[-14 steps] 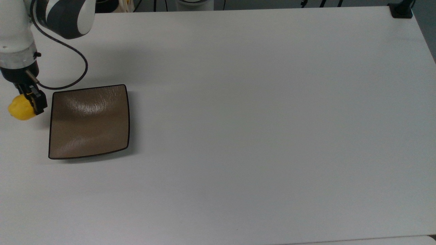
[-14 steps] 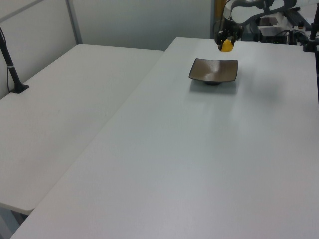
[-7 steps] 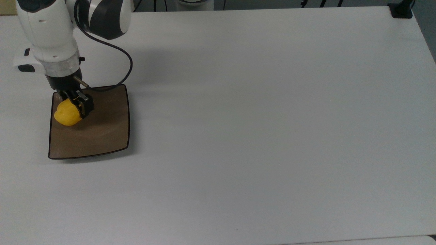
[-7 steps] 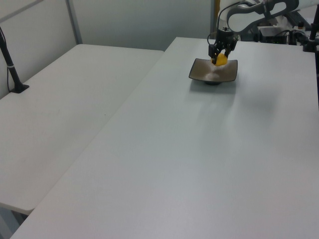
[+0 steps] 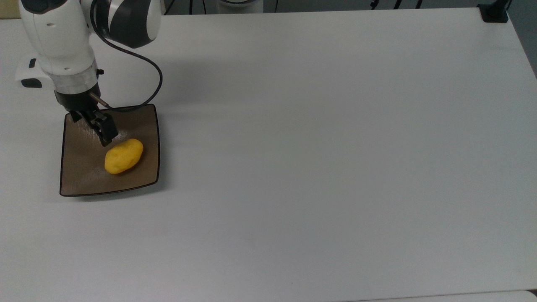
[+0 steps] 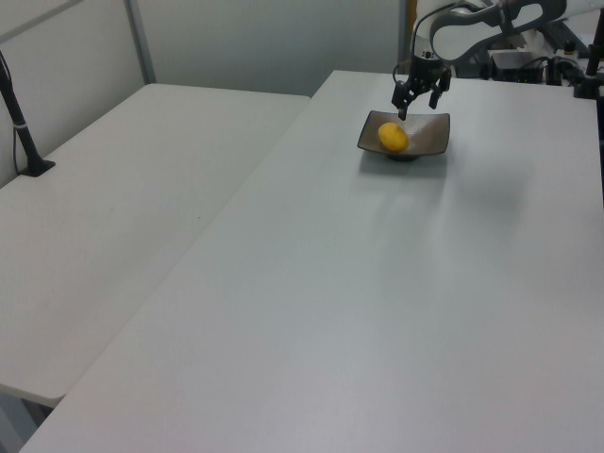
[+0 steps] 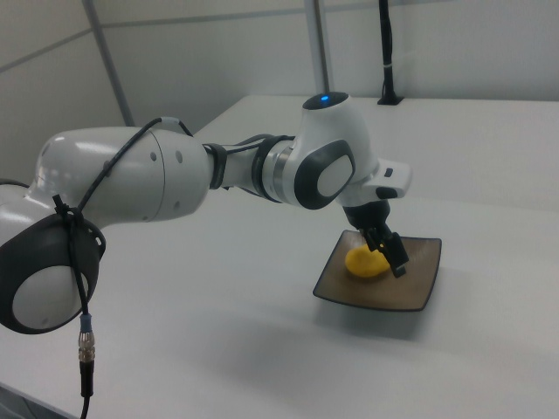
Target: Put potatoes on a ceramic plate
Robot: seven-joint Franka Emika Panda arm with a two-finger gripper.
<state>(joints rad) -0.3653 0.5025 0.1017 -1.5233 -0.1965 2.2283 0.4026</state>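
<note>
Yellow potato lies free on the brown ceramic plate; gripper, fingers spread just above, could nudge it off if withdrawn low.

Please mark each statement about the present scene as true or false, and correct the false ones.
1. The potato lies on the plate. True.
2. The pincer holds the potato. False: it is open, above the plate, and the potato lies free.
3. The plate is round and white. False: it is square and brown.
4. In the top view, the plate sits near the table's left side. True.
5. A black cable runs along the arm. True.
</note>
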